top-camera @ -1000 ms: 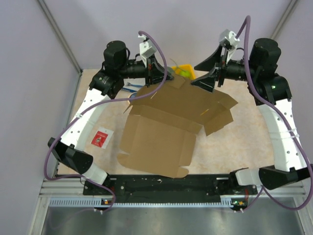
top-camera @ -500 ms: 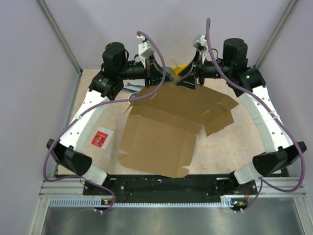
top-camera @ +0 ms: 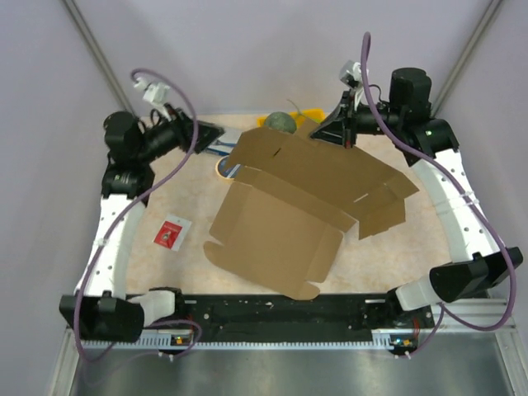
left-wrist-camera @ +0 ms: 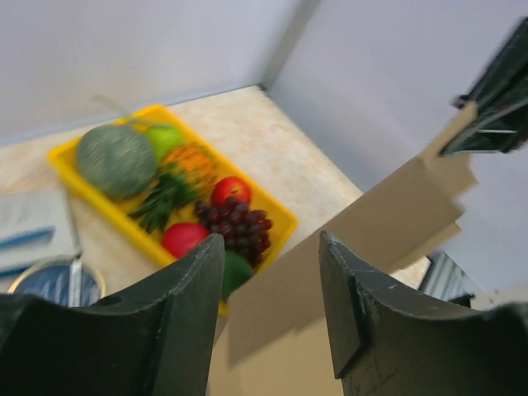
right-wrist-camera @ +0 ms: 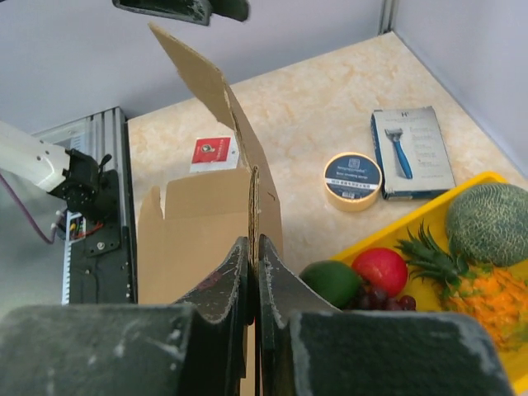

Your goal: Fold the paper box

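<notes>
Pinching paper box far edge: right gripper clamped | left gripper: jaws apart, holding nothing

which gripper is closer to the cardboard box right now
Right. The right gripper is shut on the raised far flap of the cardboard box. The left gripper hangs open off the box's far left corner, not touching it.

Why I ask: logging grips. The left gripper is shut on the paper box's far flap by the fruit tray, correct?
No: the right gripper is shut on the far flap of the paper box by the fruit tray, as the right wrist view shows. The left gripper is open.
</notes>
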